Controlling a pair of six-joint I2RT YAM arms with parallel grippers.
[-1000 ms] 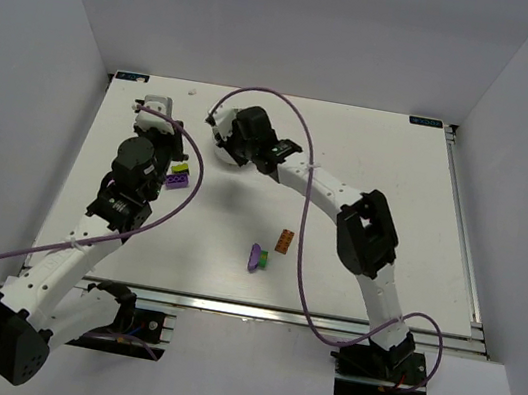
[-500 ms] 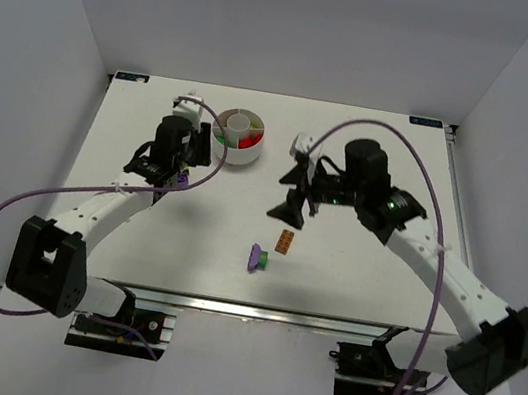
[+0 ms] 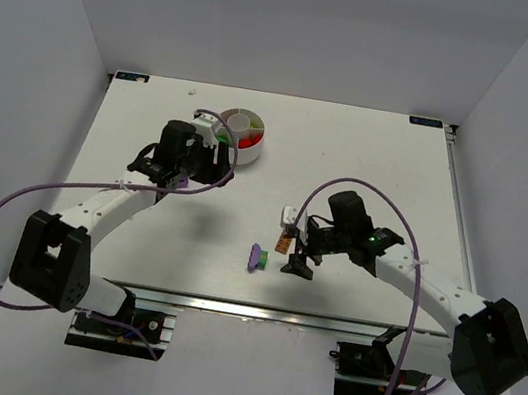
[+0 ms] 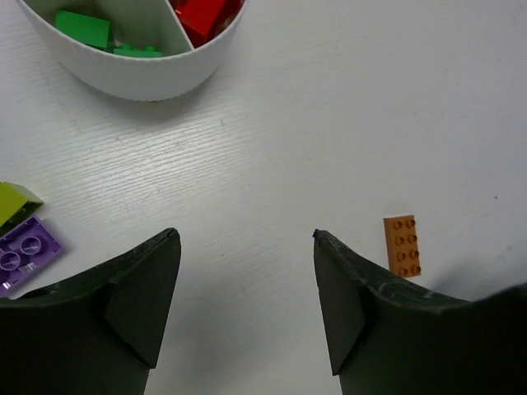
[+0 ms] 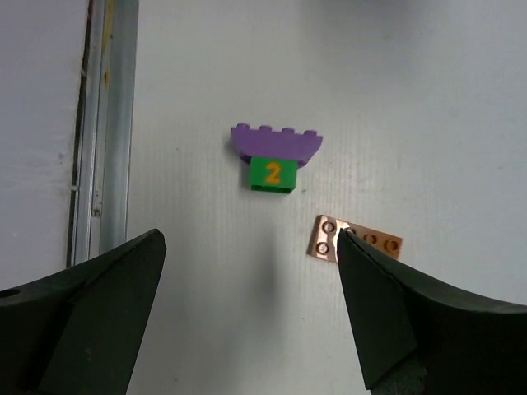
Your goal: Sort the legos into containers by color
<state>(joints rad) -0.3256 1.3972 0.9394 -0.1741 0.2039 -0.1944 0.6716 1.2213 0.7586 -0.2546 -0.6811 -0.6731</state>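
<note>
One white dish (image 4: pixel 132 78), at eleven o'clock on the table (image 3: pixel 382 157), shows two green bricks (image 4: pixel 82 29) and at least one red brick (image 4: pixel 202 15). Five lie outside it: one orange plate (image 5: pixel 356 240), one purple arch (image 5: pixel 276 141), one green cube (image 5: pixel 272 174), one purple square (image 4: pixel 25 251), one lime piece (image 4: pixel 15 200).

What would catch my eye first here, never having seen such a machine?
Probably the round white dish at the far side of the table, its sections holding red bricks and green bricks, with the left pincer open close by. Next, the purple arch brick against a green block marked 2, lying nearer the front, with the right pincer open over it and a flat orange brick by one fingertip.
</note>
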